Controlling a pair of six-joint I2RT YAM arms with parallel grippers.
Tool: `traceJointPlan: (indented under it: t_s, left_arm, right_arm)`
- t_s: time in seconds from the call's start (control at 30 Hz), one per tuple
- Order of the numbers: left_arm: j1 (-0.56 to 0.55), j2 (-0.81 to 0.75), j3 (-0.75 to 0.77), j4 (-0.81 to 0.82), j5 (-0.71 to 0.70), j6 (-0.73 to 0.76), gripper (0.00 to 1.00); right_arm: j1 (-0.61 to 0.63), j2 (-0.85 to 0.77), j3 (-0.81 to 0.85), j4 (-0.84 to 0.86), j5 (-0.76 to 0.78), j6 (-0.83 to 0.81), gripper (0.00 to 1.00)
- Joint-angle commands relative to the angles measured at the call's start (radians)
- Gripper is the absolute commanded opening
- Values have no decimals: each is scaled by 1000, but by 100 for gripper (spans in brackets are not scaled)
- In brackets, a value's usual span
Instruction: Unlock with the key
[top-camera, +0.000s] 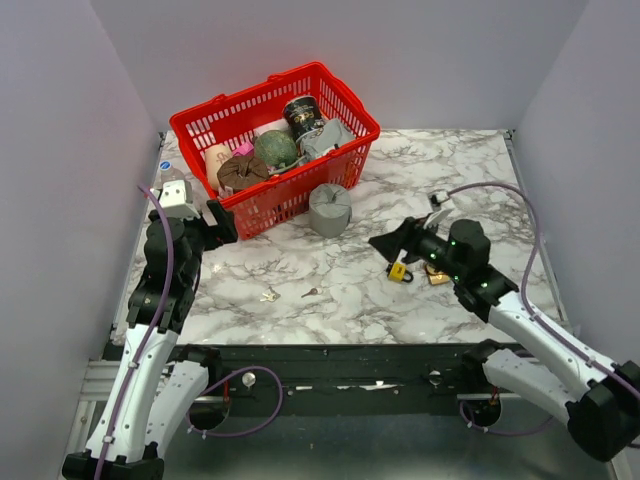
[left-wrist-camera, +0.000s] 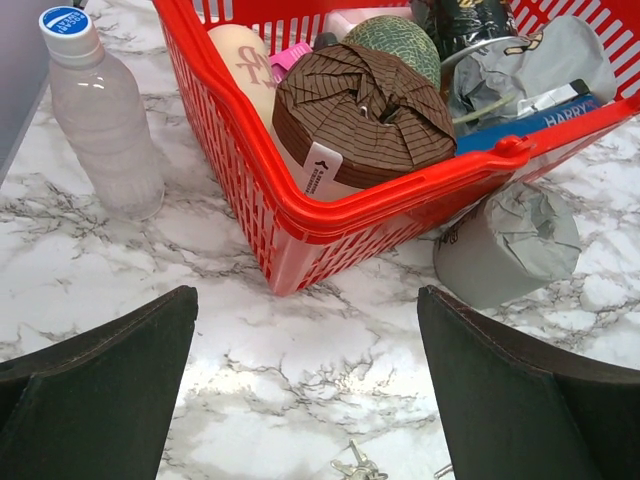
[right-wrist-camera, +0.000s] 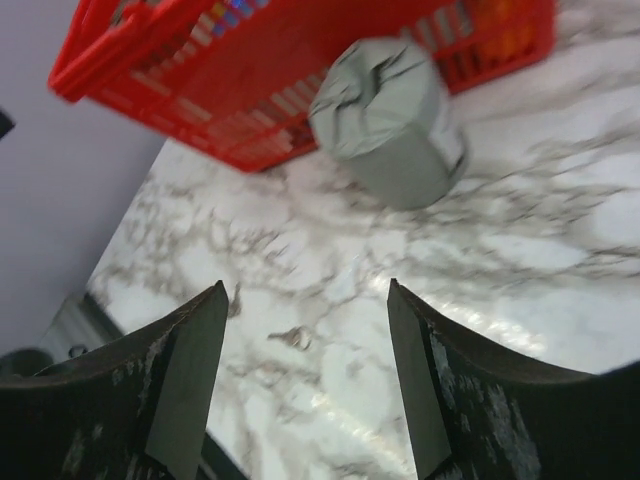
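A small silver key bunch and a single key lie on the marble table near its front middle. A yellow padlock and a brass padlock lie right of them, just below my right gripper. That gripper is open and empty above the table; a blurred key lies between its fingers in the right wrist view. My left gripper is open and empty near the basket's front corner. In the left wrist view the key bunch sits at the bottom edge.
A red basket full of items stands at the back left; its corner is close ahead of the left gripper. A grey wrapped roll stands in front of it. A clear bottle stands left of the basket.
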Motion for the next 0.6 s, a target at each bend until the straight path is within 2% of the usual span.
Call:
traceJointPlan:
  t_s: [0.0, 0.13, 0.33, 0.57]
  left_arm:
    - [8, -5, -11, 6, -43, -9, 99]
    - [8, -9, -15, 12, -41, -7, 99]
    - [8, -14, -18, 10, -35, -4, 99]
    - [8, -14, -26, 21, -4, 8, 99]
  right_arm:
    - [165, 106, -8, 14, 6, 56, 71]
    - [269, 235, 24, 11, 49, -37, 63]
    - [390, 417, 105, 0, 86, -246, 61]
    - [447, 612, 225, -49, 174, -359, 54]
